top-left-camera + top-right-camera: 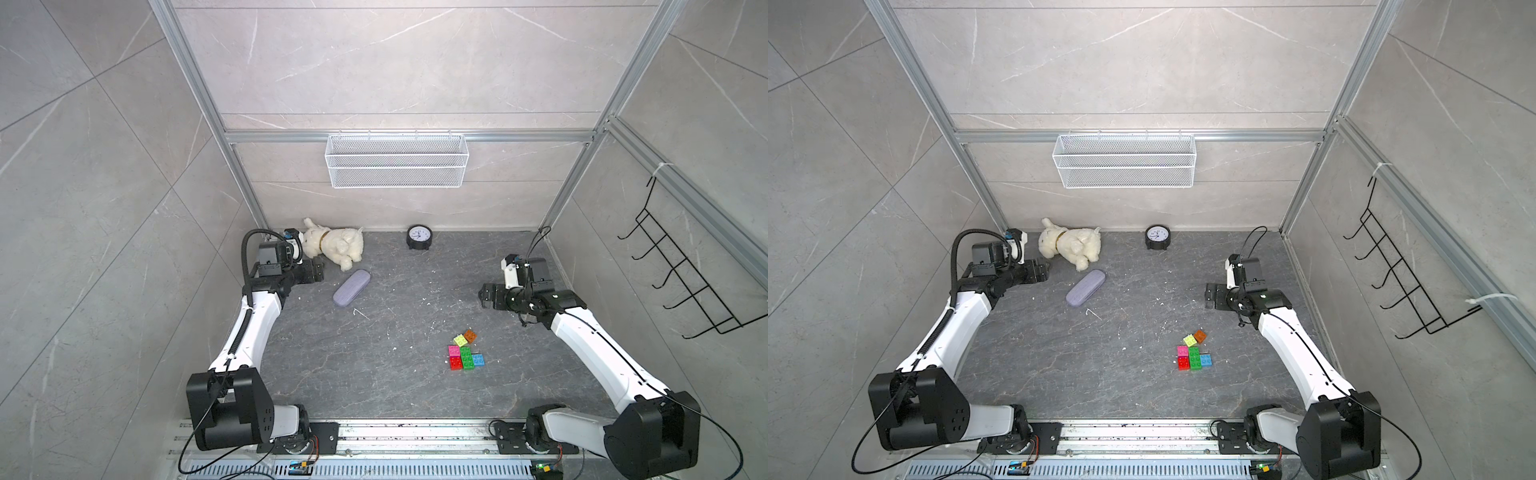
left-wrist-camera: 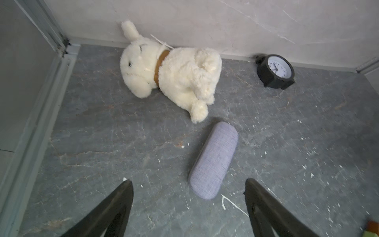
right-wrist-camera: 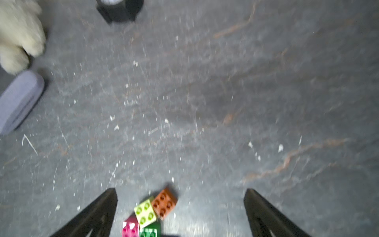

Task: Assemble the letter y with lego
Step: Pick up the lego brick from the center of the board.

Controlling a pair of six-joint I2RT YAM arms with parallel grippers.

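The lego [image 1: 464,353] is sitting loose on the table [image 1: 374,374] around 4 o'clock (red, pink, green and blue huddled together, yellow-green and orange just at their 12 o'clock). Right jaws are spread wide and empty, near the bricks' 1 o'clock. Left jaws are parted too, empty, way off at 10 o'clock by the lilac case [image 1: 351,287].

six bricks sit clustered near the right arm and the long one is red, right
No: the long brick is green; the red brick is short, beside it. Both top views show this. The rest holds: six, clustered near the right arm.
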